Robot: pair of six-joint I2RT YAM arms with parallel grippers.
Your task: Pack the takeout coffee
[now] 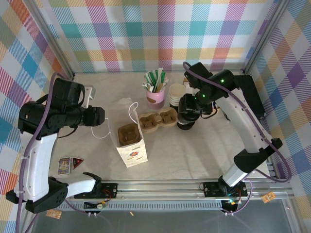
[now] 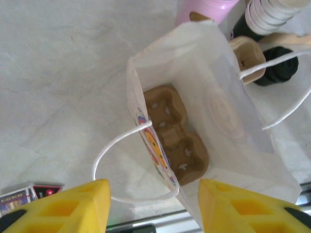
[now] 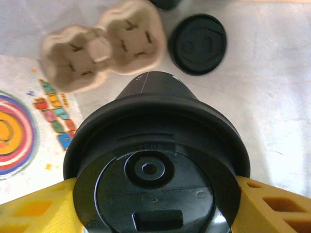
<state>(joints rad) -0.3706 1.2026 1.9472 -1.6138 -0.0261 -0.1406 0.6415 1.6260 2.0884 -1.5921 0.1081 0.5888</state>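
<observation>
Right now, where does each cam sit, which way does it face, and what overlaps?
Top external: above and behind the bases, looking down at the table; left arm and right arm show.
Left wrist: looks down into the open paper bag at the carrier inside; yellow left jaws apart at bottom.
Right wrist: looks down on the lidded takeout coffee; yellow right jaws clamp its sides.
Shared: the spare carrier appears in all three.
</observation>
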